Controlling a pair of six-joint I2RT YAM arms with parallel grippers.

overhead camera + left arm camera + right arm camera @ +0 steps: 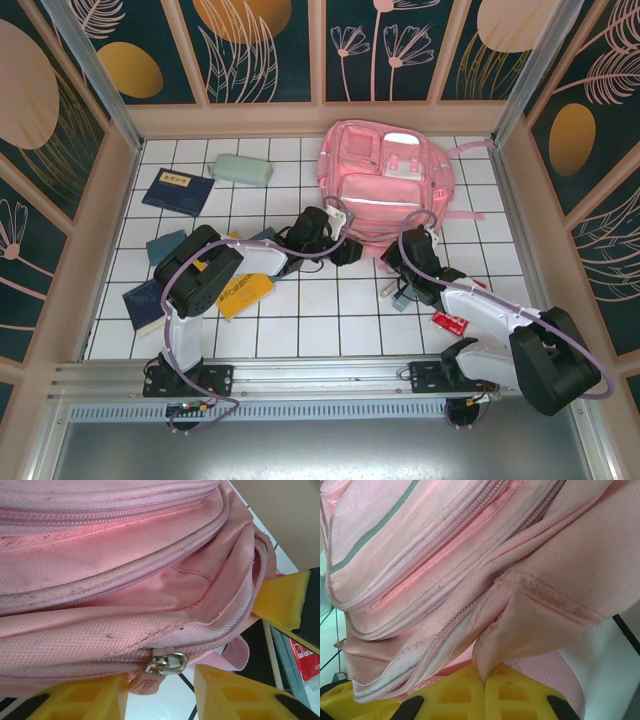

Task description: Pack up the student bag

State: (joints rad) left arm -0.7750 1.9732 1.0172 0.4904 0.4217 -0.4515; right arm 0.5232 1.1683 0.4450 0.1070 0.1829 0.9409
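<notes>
Fabric of student bag [470, 555] pinched in R gripper [484, 695], jaws closed on it. L gripper [161, 692] parted, zip pull [167, 662] between fingers, contact unclear.

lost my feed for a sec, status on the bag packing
Left gripper open, at the zipper pull. Right gripper shut on student bag fabric. Pencil case and books lie on the tiles, outside it.
</notes>
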